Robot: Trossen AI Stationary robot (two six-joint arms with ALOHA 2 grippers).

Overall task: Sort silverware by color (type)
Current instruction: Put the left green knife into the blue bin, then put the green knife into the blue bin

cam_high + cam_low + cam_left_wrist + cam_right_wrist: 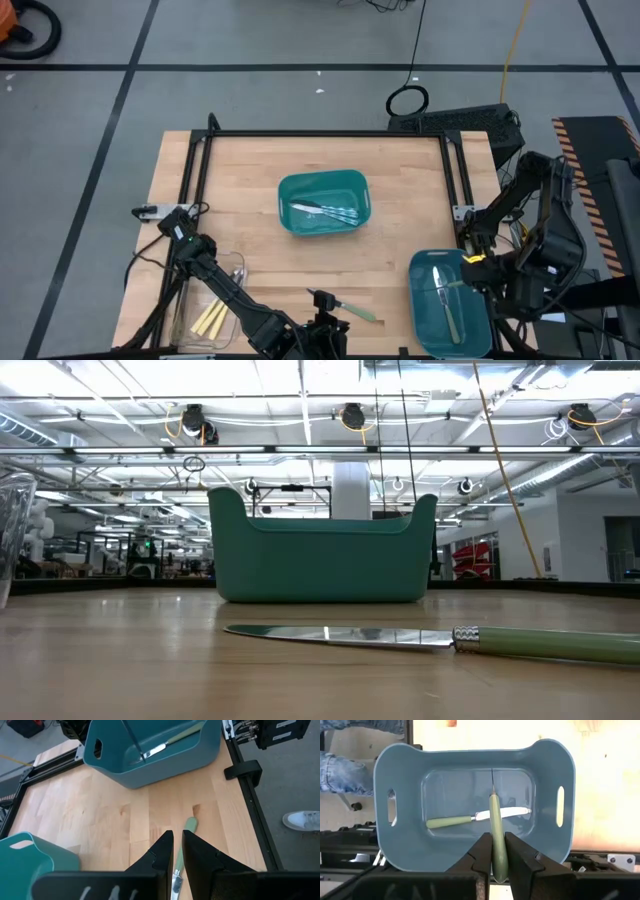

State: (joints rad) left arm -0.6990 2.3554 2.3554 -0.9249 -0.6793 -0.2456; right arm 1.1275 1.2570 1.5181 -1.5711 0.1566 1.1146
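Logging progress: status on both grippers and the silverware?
Right gripper shut on green-handled piece over teal bin. Left gripper part open above green knife. Path clear.

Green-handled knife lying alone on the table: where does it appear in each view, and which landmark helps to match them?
High view: green-handled knife, near the front edge, middle.
Low view: foreground, handle to the right.
Left wrist view: on the wood past the fingers.
Right wrist view: not in it; the green-handled piece there is another.
Landmark: the right-side teal bin.
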